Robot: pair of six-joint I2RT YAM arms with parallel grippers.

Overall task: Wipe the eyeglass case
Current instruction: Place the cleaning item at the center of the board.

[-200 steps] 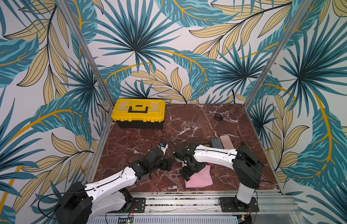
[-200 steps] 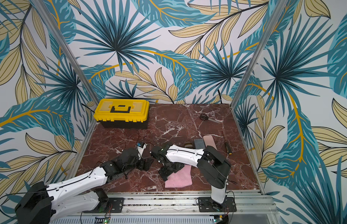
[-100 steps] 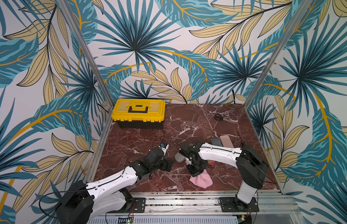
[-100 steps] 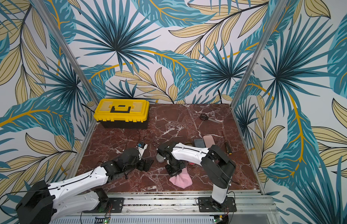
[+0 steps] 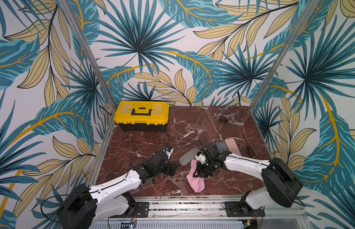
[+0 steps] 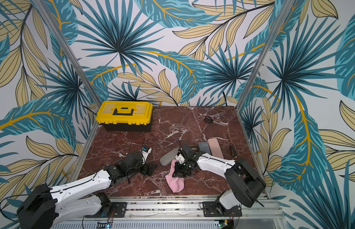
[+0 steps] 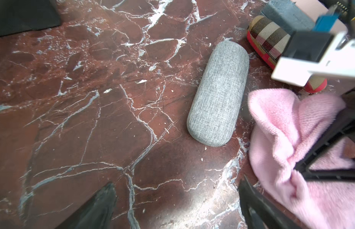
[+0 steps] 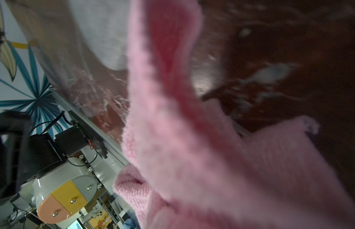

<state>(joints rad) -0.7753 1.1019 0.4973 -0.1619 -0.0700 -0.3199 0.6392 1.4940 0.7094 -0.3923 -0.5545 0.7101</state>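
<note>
The grey fabric eyeglass case (image 5: 189,156) (image 6: 169,156) lies flat on the marble table, clear in the left wrist view (image 7: 218,93). Beside its near end hangs a bunched pink cloth (image 5: 195,179) (image 6: 175,181) (image 7: 287,134), its lower end trailing on the table. My right gripper (image 5: 194,175) (image 6: 173,175) is shut on the cloth. In the right wrist view the cloth (image 8: 192,138) fills the picture and hides the jaws. My left gripper (image 5: 171,169) (image 6: 150,168) (image 7: 176,190) is open and empty, low over bare marble, left of the case.
A dark grey case (image 5: 221,146), a pink case (image 5: 233,146) and a plaid case (image 7: 271,45) lie just behind the right arm. A screwdriver (image 5: 250,150) lies at the right edge, scissors (image 5: 224,120) at the back right. A yellow toolbox (image 5: 142,115) stands at the back left.
My right gripper has shut on the pink cloth, which lay flat a second ago, and lifted it bunched toward the grey case. The left arm has barely moved.
</note>
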